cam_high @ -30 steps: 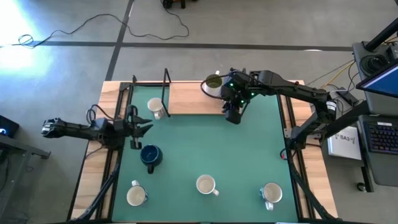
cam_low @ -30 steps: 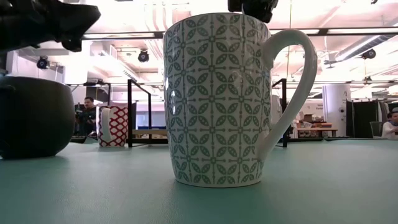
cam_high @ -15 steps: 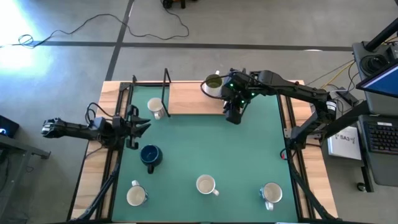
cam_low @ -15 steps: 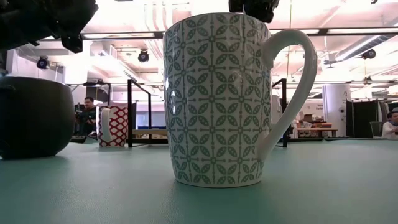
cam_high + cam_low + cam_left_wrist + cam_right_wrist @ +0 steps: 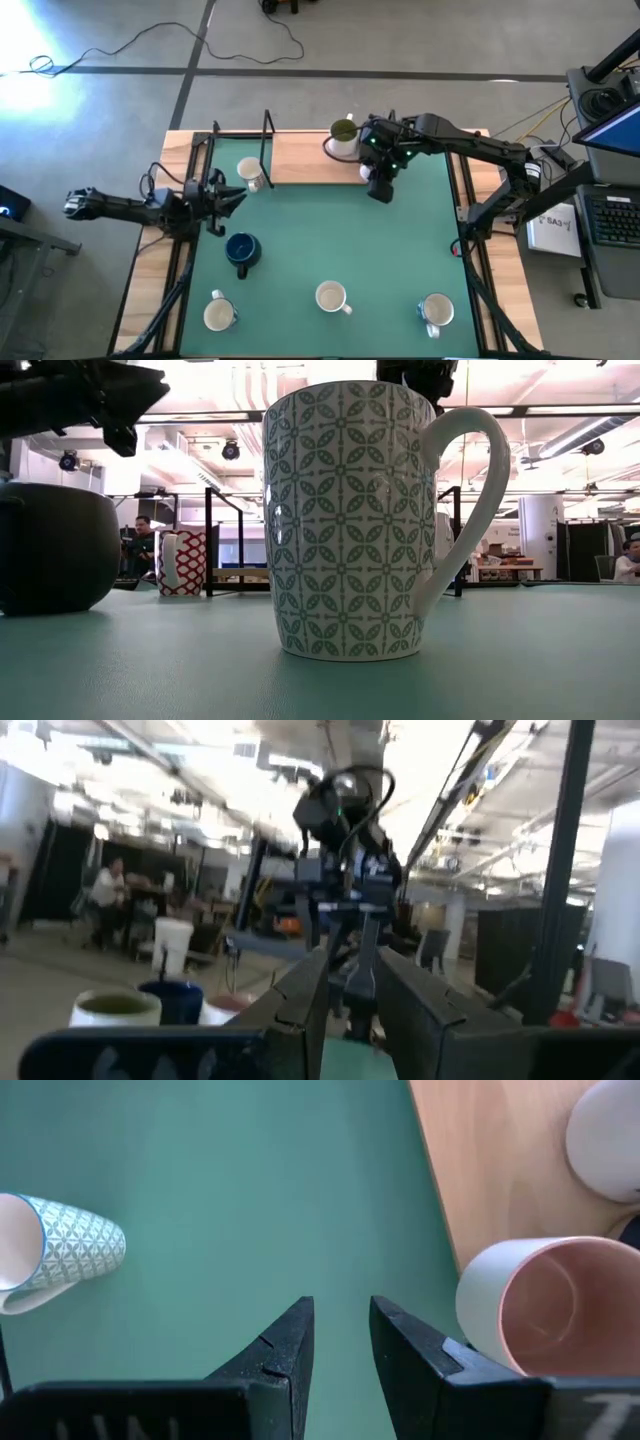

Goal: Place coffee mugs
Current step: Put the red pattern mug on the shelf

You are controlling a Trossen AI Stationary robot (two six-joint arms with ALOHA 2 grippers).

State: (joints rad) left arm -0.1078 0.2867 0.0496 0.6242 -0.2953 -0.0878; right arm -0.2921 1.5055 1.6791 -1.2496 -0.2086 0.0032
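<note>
Looks like a between-mugs step. The right tool point(image 5: 380, 190) is hung just past the wooden board's point(image 5: 300, 160) edge over the green mat, empty, fingers only slightly parted. The olive-green mug point(image 5: 343, 133) is parked on the board, a pink-inside mug point(image 5: 535, 1305) seen right beside that tool. The left tool point(image 5: 222, 197) is held near the dark blue mug point(image 5: 240, 250), empty and parted. Probably that mug gets approached next, rim lined up first.

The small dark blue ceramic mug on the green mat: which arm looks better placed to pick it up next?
Probably the left. The left gripper hangs empty just beside the small dark blue ceramic mug, while the right gripper is across the mat near the wooden board.
</note>
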